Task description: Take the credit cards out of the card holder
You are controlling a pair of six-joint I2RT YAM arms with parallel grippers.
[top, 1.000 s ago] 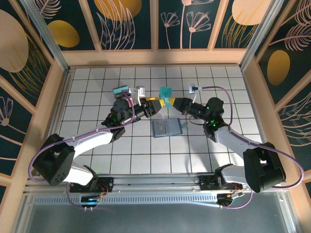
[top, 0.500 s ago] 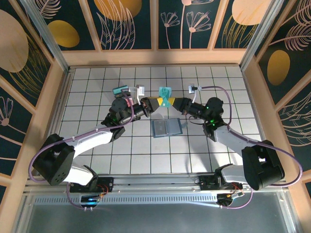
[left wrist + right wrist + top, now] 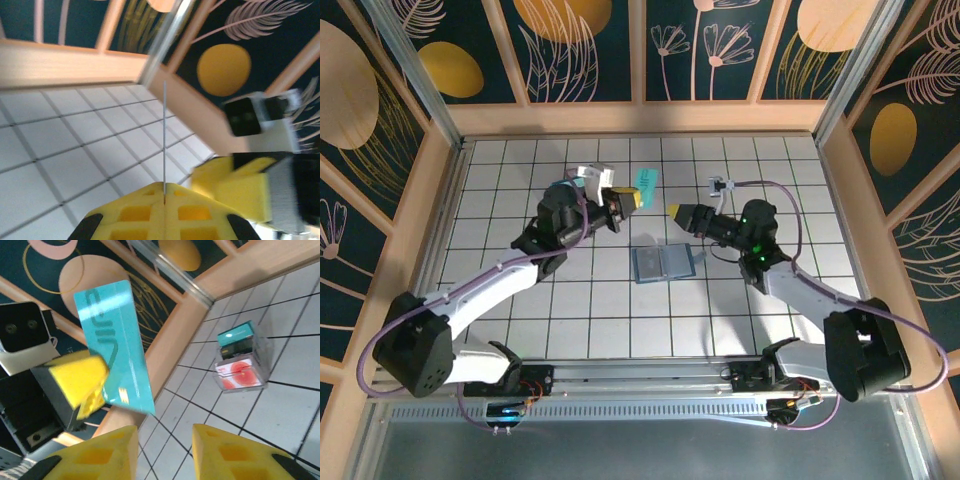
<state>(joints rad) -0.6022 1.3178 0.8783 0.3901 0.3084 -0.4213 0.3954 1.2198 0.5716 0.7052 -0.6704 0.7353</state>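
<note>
The left gripper (image 3: 628,198) is clamped on a thin teal plastic credit card (image 3: 643,182), which stands up past its yellow fingertips. The left wrist camera sees that card edge-on as a thin line rising from the closed fingers (image 3: 140,212). The right gripper (image 3: 676,211) hangs just beside it, fingers apart and holding nothing. The soft slate-blue bifold card holder (image 3: 663,263) lies open on the white tiled desk (image 3: 620,310), below and nearer than both grippers.

The main risk is the card pivoting or slipping, since the right wrist view shows the pinch sitting only at one lower corner (image 3: 112,340), so a quick swing could twist it loose. I cannot tell whether any cards are left in the holder.

Half a second ago both grippers met at the card. Now the right one has let go and the left has drawn the card away, toward its own side.
</note>
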